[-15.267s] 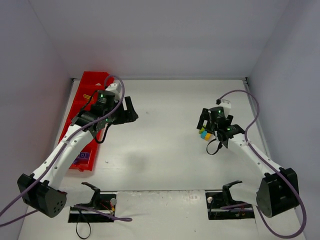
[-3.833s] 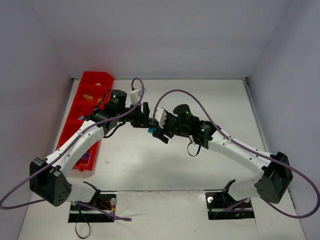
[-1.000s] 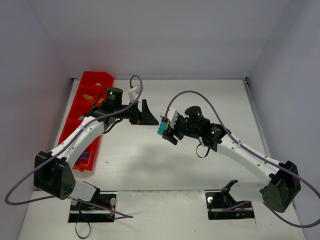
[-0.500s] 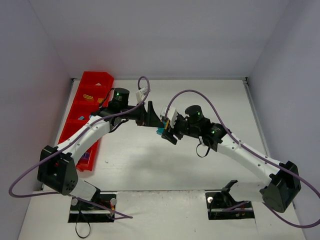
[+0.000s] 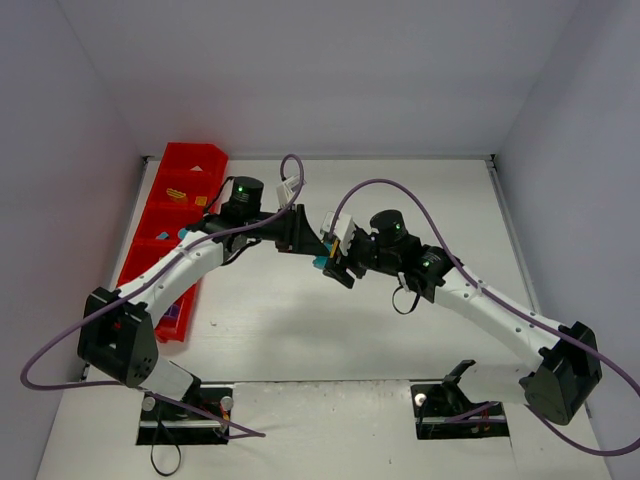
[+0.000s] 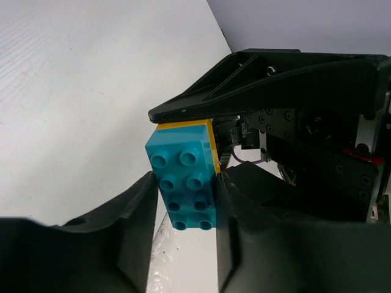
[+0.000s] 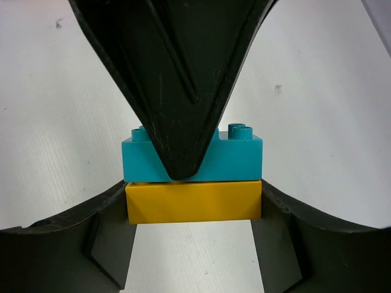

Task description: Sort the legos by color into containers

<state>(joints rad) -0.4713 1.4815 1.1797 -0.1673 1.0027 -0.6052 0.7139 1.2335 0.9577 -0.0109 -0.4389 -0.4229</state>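
i'm watching both arms facing each other over the white table (image 5: 300, 330), well to the right of the long red plastic compartment tray (image 5: 192, 160). my left gripper (image 6: 183, 201) is pinching a teal rectangular studded plastic brick (image 6: 183, 174), and my right gripper (image 7: 194, 210) is clamping the yellow rectangular brick (image 7: 192, 201) stuck against it. a purple piece (image 5: 168, 313) is sitting in the tray's nearest compartment

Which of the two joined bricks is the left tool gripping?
The teal brick, pinched by the left tool; the yellow brick stuck to it sits in the right tool.
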